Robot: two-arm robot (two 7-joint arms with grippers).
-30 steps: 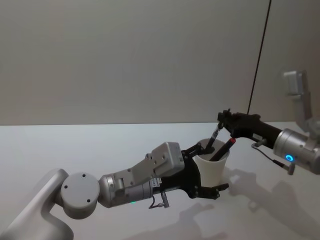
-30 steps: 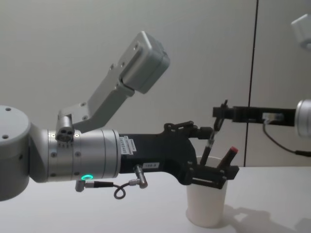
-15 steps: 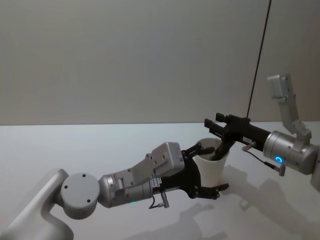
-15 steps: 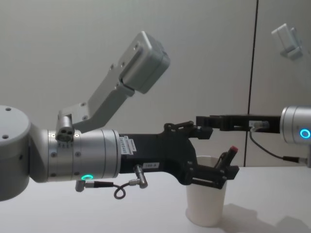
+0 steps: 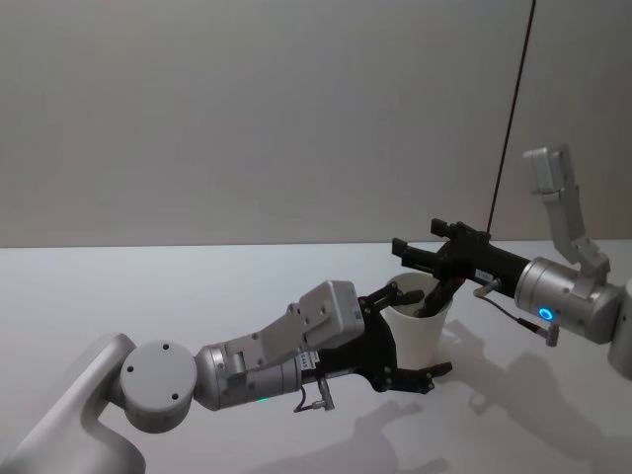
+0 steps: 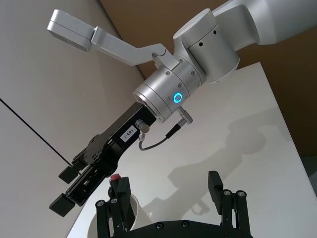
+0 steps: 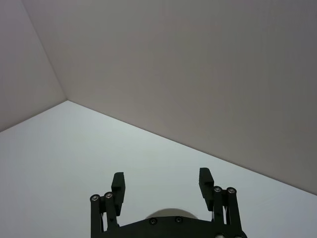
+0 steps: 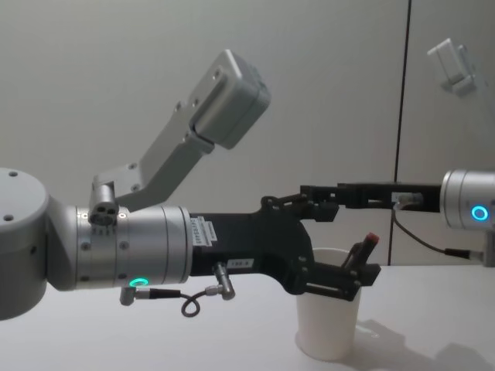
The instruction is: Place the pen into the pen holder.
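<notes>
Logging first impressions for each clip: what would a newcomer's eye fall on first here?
First, the plain white paper cup on the pale table, with a dark red-capped pen leaning out of it. The left claw sits open around the cup's rim. The right claw reaches in from the right just above the cup, open and holding nothing.

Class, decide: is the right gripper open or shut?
Open. The right gripper shows its two fingers spread apart with nothing between them.

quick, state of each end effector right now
Left end effector: open, fingers either side of the paper cup.
Right end effector: open, holding nothing, above the cup.
</notes>
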